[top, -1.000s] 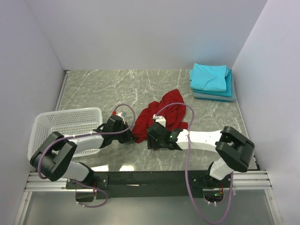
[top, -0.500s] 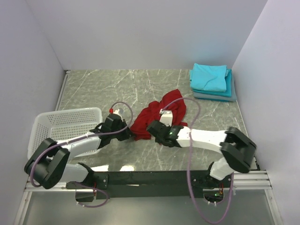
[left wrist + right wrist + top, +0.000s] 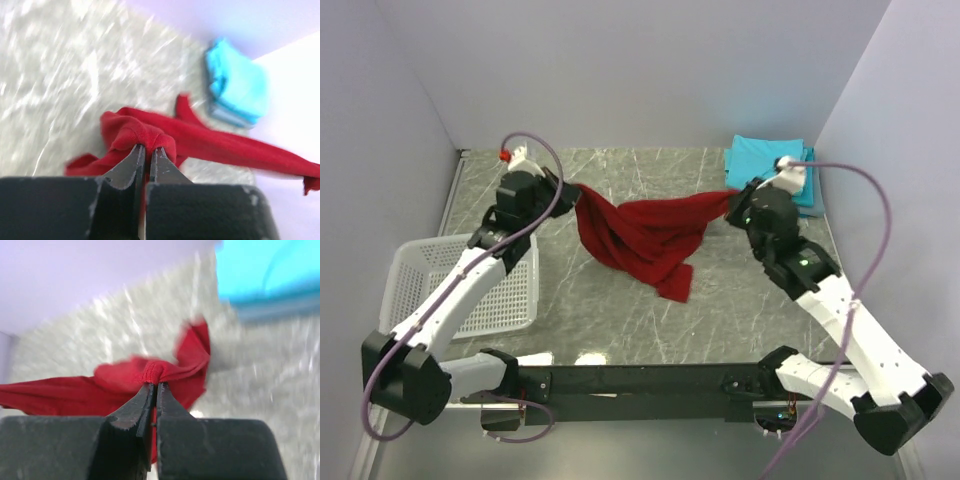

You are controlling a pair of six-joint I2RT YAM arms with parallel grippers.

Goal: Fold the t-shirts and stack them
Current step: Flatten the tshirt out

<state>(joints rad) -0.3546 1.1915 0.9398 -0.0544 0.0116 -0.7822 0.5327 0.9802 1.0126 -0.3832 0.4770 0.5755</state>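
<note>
Stack (image 3: 757,160) seemingly partly behind right gripper (image 3: 733,204)

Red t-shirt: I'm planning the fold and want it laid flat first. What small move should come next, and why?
The left gripper and right gripper each have jaws shut on bunched cloth of the red t-shirt, which is stretched between them with its middle sagging toward the table. Probably lower both together, held apart, so it lands spread flat.

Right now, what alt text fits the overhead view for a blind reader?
A red t-shirt hangs stretched between the left gripper and the right gripper, both shut on it. Folded turquoise t-shirts sit far right; a white basket near left.
</note>
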